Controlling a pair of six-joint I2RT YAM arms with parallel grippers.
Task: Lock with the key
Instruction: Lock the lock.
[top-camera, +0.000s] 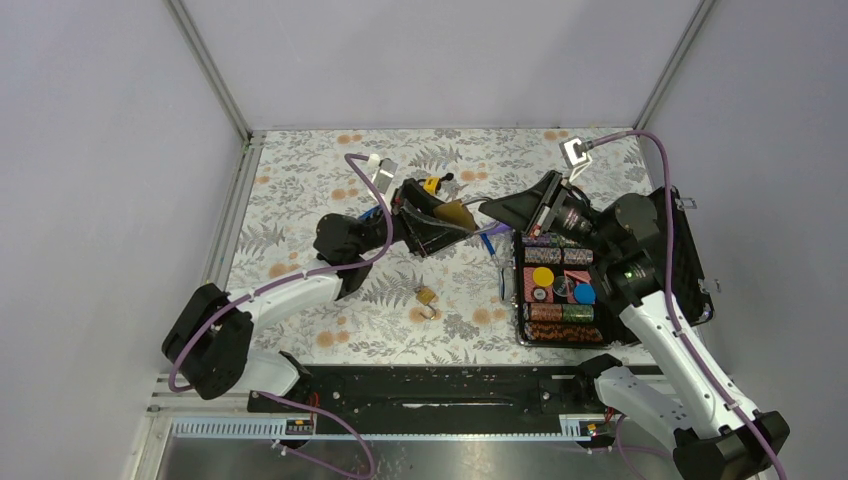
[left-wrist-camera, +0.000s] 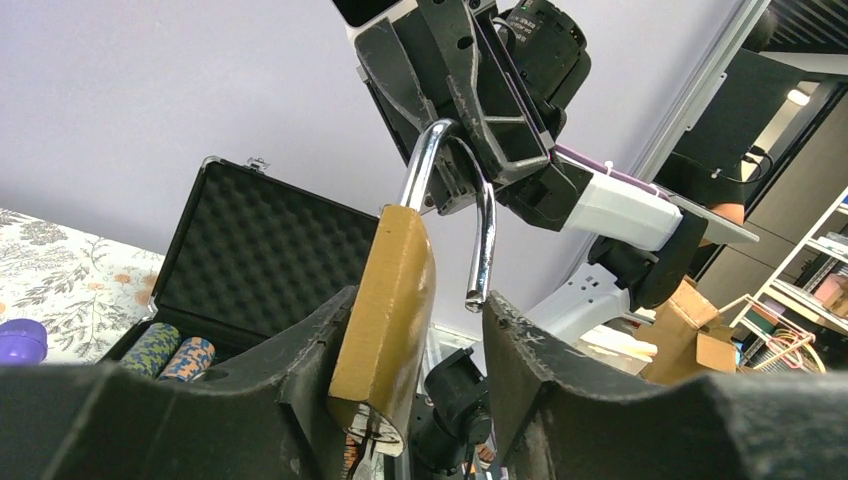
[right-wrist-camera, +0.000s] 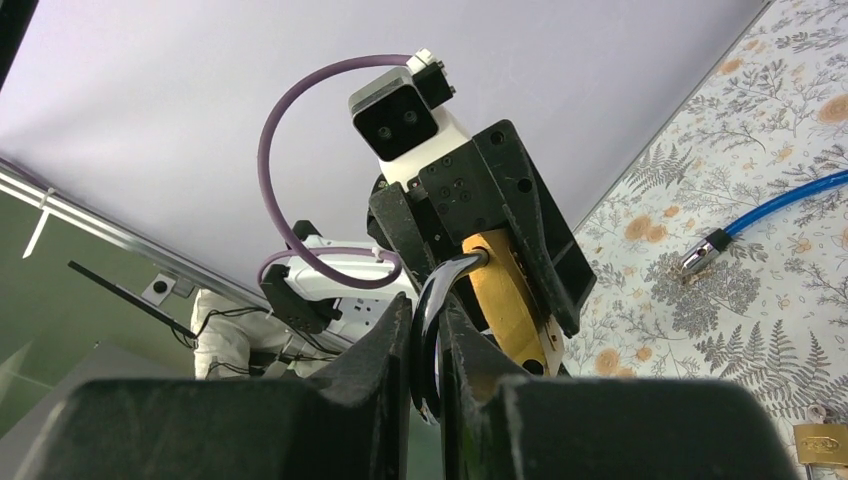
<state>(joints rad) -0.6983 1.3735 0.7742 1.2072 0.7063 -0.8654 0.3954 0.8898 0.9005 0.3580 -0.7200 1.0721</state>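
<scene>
My right gripper (right-wrist-camera: 425, 312) is clenched on the steel shackle (right-wrist-camera: 455, 268) of the brass padlock (left-wrist-camera: 385, 300). It holds the padlock in the air over the middle of the bench (top-camera: 300, 180), nearer to the far edge, beside the open case (left-wrist-camera: 260, 250). My left gripper (left-wrist-camera: 420, 305) is released around the lock body: one finger touches it, the other stands apart.

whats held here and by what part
The padlock, by its shackle, in the right gripper; the left gripper brackets it, not yet clamped.
</scene>
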